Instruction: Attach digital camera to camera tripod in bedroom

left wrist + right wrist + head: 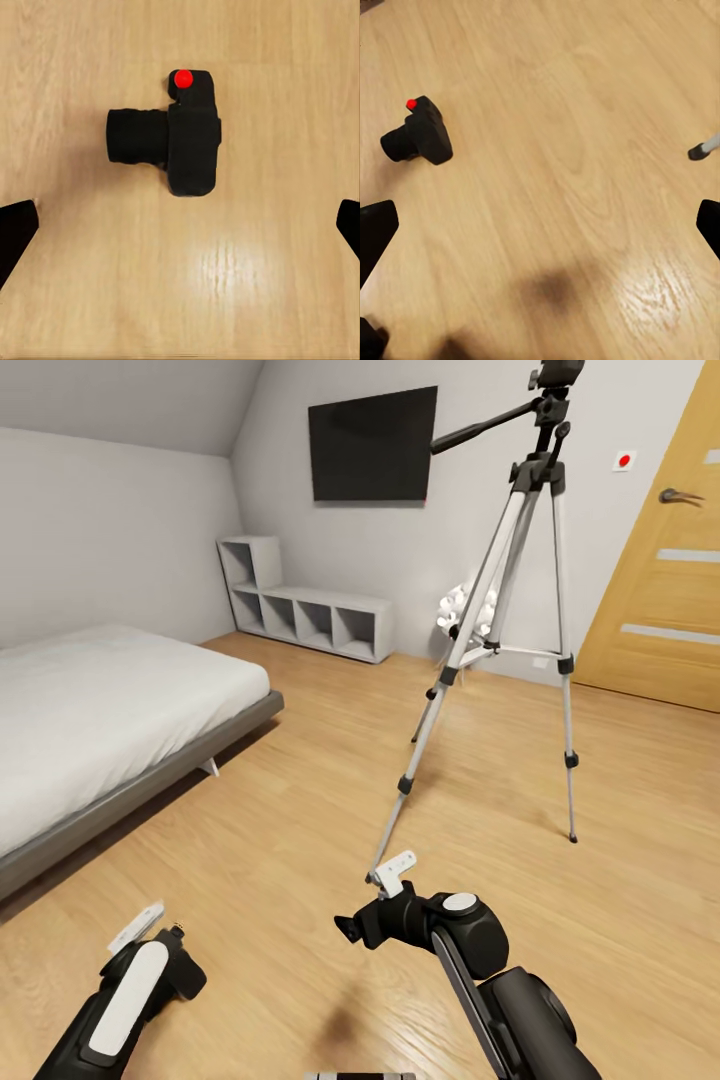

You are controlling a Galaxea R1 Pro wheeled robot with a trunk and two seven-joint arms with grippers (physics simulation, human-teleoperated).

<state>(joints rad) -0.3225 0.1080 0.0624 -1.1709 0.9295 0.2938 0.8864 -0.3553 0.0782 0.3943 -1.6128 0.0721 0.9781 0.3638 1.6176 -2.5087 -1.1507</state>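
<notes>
The digital camera [187, 139], small and black with a red dot on its top, lies on the light wood floor, lens sideways. My left gripper [180, 229] hangs open straight above it, one finger on each side and well clear of it. In the right wrist view the digital camera [418, 136] lies off to one side of my open right gripper [540, 229], with a tripod foot [701, 148] on the other side. The camera tripod [500, 620] stands upright ahead of me, silver legs spread, with its black head and pan handle [490, 425] on top. Both arms reach low over the floor.
A grey-framed white bed [100, 710] runs along the left. A low grey shelf unit [305, 615] and a wall television [372, 445] are at the back. A wooden door [670, 560] stands at the right. Open wood floor lies between the bed and the tripod.
</notes>
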